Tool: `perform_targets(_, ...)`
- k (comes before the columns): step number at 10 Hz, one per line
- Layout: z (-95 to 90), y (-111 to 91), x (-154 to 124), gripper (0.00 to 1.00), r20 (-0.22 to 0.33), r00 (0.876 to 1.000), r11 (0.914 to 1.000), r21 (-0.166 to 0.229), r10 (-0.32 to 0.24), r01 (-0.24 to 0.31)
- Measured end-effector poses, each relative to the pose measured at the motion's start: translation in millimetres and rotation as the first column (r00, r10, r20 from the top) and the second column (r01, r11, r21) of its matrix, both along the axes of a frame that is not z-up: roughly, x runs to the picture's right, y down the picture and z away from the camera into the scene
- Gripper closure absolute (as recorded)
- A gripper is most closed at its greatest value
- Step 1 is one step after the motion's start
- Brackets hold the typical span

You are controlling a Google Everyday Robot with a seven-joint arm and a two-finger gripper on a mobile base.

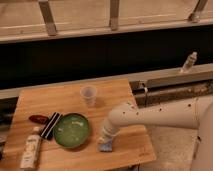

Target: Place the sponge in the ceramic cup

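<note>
The small light blue sponge (106,147) lies flat near the front edge of the wooden table (125,155), just right of the green bowl. My gripper (105,138) hangs directly over it at the end of the white arm that comes in from the right, and covers its upper part. The whitish ceramic cup (88,95) stands upright toward the back of the table, well apart from the gripper, and looks empty.
A round green bowl (72,130) sits left of the sponge. Further left lie a red object (37,119), a black bar (50,125) and a white bottle (31,150). A spray bottle (188,62) stands on the ledge at the back right. The table's right edge is close to the arm.
</note>
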State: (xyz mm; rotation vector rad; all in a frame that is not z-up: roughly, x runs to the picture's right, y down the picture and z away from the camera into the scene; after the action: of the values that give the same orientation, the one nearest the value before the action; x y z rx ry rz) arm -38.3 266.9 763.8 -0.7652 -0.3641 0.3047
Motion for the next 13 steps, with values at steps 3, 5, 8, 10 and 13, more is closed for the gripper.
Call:
perform_targets(3,-2.5,2,-2,1.00,0.017,1.000,1.0000,0.006,0.002,-0.002)
perform_targets(5,-4.6,0,0,1.00,0.015,1.000,0.9999,0.014,0.006,-0.007)
perform_targets(8,-13.5,-19,15,1.00,-0.023,0.999,0.9988,0.042,0.027,-0.026)
perform_targets(10,-17.2,-27,32,0.92,-0.076,0.997,0.9989,0.038,0.032,-0.029)
perform_targets(13,-12.8,-18,51,0.61,-0.174,0.985,0.9996,-0.024,0.006,-0.011)
